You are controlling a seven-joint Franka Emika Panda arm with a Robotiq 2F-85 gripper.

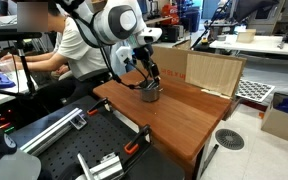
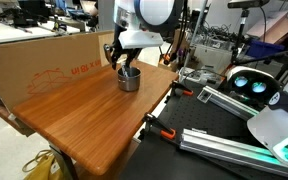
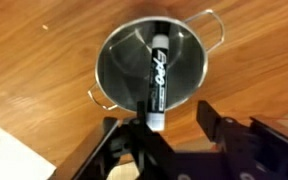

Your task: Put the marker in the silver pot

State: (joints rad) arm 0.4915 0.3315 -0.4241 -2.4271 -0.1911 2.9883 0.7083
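Note:
The silver pot (image 3: 119, 62) stands on the wooden table, seen from above in the wrist view and small in both exterior views (image 1: 150, 94) (image 2: 129, 81). The marker (image 3: 156, 70), black with a white label, lies slanted inside the pot, its near end resting over the rim. My gripper (image 3: 174, 122) hangs just above the pot (image 1: 144, 80) (image 2: 127, 66). Its jaws are partly open. The marker's near end is next to the left finger, with a clear gap to the right finger.
The wooden table (image 1: 179, 115) (image 2: 89, 115) has a cardboard box (image 1: 212, 72) (image 2: 54, 62) along its far side, close to the pot. A person (image 1: 69, 45) sits behind the arm. Orange clamps (image 2: 162, 128) sit on the black surface beside the table.

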